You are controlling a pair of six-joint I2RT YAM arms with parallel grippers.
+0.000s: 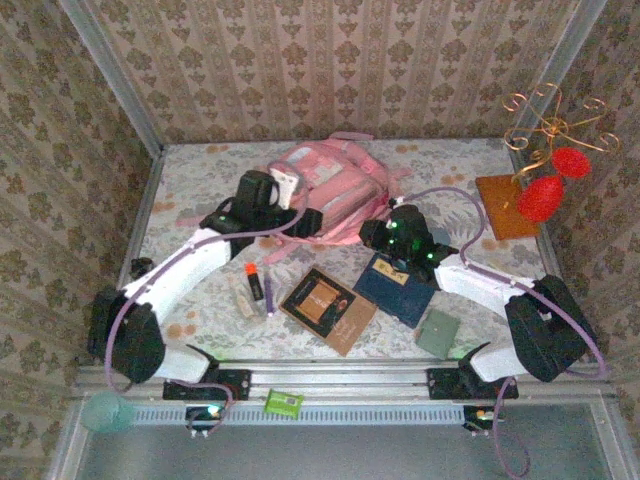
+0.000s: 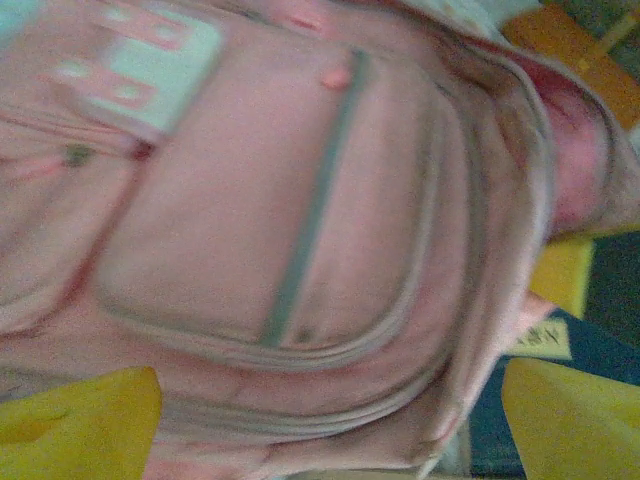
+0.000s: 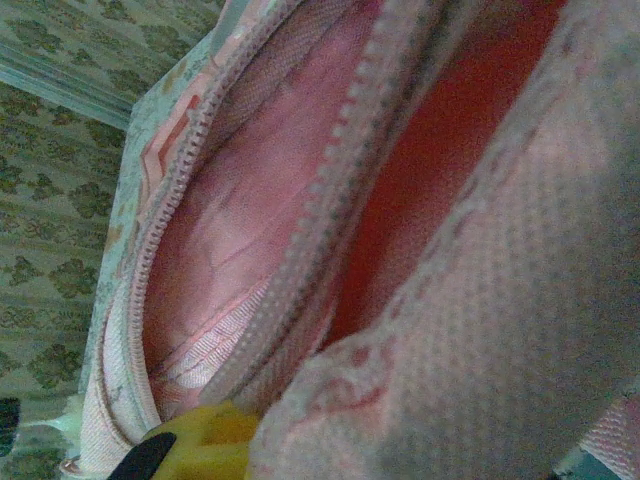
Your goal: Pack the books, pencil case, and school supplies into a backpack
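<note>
Pink backpack (image 1: pixel 335 180), left gripper (image 1: pixel 287 190) over it, right gripper (image 1: pixel 374 232) at its right edge, navy book (image 1: pixel 388 290), brown book (image 1: pixel 330 308) nearer

The 2 arms angle inward from their bases. The left arm (image 1: pixel 190 265) stretches forward, and the left gripper (image 2: pixel 320 430) has its yellow fingers (image 2: pixel 80 425) spread wide. The right arm (image 1: pixel 490 285) bends low, and the right gripper (image 1: pixel 378 236) is clamped closed.

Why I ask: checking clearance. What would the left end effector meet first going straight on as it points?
Probably the backpack, its front pocket; the open left end effector faces it, nothing between, depth unclear.
</note>
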